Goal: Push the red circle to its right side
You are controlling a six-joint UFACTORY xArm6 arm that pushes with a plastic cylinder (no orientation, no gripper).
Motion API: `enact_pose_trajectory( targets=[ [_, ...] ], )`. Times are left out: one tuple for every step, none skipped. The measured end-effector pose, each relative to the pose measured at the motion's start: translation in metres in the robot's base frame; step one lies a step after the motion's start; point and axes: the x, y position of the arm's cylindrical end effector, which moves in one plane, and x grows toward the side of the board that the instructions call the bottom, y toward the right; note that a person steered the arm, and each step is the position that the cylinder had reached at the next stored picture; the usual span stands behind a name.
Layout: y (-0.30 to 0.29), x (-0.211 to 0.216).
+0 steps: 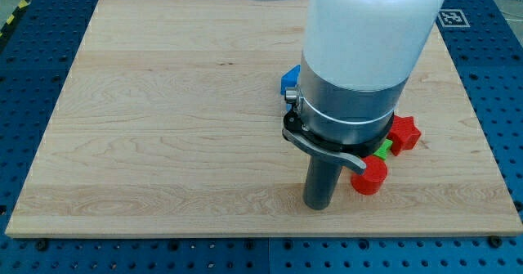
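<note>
The red circle lies on the wooden board at the lower right, partly behind the arm's clamp. My tip rests on the board just to the circle's left, a small gap apart. A red star-shaped block lies up and to the right of the circle. A green block shows as a sliver between the two red blocks. A blue block peeks out left of the arm's body, mostly hidden.
The arm's white and grey body covers the middle right of the board and hides whatever is behind it. The board's bottom edge is close below the tip. A blue perforated table surrounds the board.
</note>
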Motion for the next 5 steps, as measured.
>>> enact_pose_trajectory(
  targets=[
    [0.019,0.0],
    [0.039,-0.003],
    [0.039,-0.018],
    [0.039,-0.019],
    [0.039,-0.019]
  ],
)
